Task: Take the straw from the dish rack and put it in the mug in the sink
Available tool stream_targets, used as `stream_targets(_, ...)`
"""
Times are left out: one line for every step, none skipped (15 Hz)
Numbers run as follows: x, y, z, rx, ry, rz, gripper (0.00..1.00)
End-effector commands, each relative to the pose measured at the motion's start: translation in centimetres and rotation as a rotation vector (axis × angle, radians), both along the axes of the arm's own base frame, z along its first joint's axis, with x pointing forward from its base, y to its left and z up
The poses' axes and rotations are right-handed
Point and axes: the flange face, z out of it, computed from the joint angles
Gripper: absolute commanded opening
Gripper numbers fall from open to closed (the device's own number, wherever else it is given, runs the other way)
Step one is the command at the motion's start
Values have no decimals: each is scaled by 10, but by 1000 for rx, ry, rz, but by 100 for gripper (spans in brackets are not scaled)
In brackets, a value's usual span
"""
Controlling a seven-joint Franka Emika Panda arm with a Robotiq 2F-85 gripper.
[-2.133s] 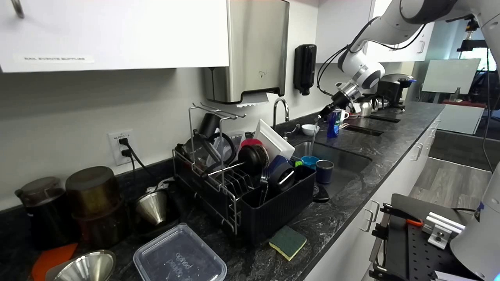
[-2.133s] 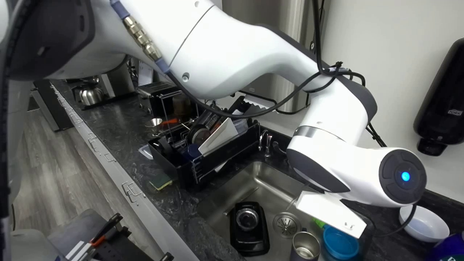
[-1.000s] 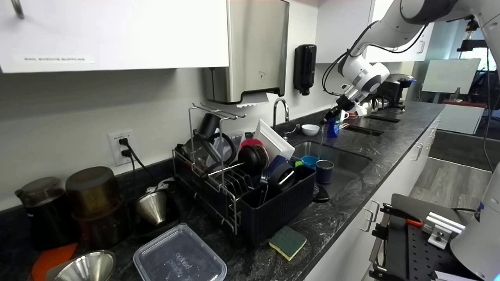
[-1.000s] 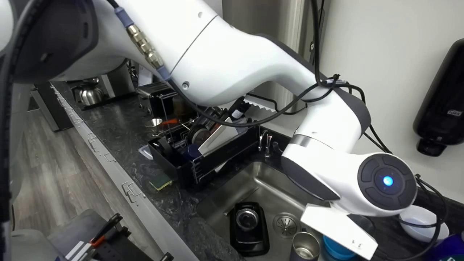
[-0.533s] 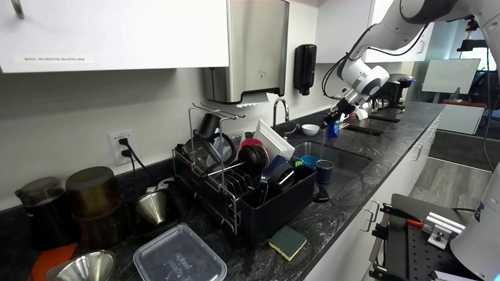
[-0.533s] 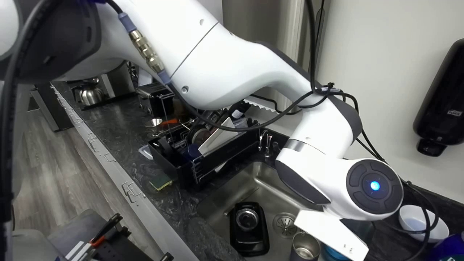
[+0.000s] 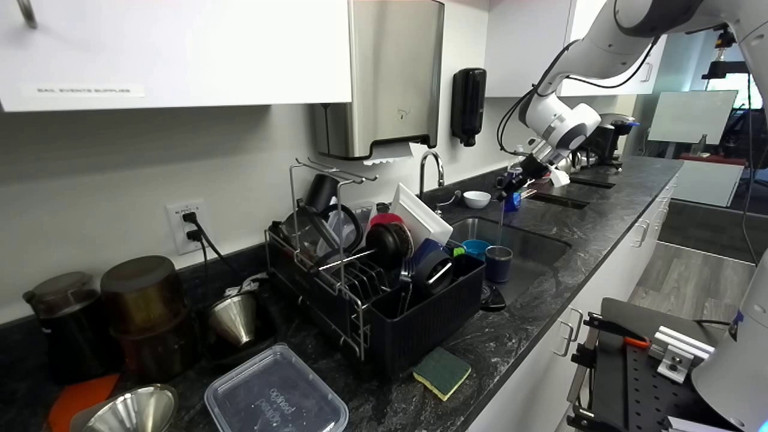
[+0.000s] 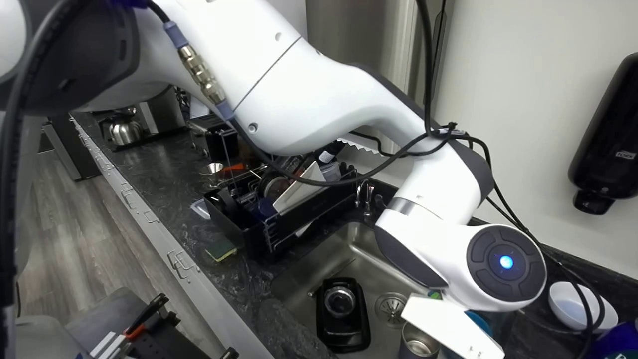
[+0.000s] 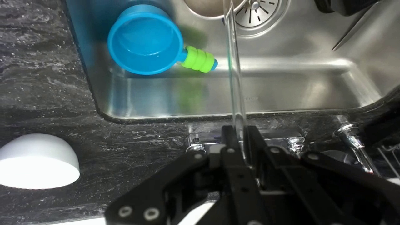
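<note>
dark countertop [image 9: 31, 78] | sink [image 9: 290, 95]: one mug [image 7: 498, 267], one blue cup [image 9: 142, 40] | straw [image 9: 236, 82]: one (clear) | tool [image 9: 240, 131]: clamped on it

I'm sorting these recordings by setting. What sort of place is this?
Probably a shared workplace kitchenette rather than a home kitchen: there's a sink next to a loaded dish rack, and a large commercial-style paper towel dispenser above.
</note>
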Motion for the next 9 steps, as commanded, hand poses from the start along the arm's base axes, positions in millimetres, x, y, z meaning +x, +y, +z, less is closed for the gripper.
stream_targets(1,0,-6,-17,8,-15,3)
stream_targets(2,0,-8,-20,9,-18,3)
stream_targets(3,0,-10,-24,11,-20,3)
stream_targets(5,1,-12,-30,18,-22,3)
stream_targets(6,2,-16,-33,24,-22,3)
stream_targets(8,3,-19,-37,29,-23,3)
stream_targets(10,4,-24,-39,37,-22,3)
stream_targets(12,6,-28,-43,45,-21,3)
stream_targets(14,8,-31,-45,50,-20,3)
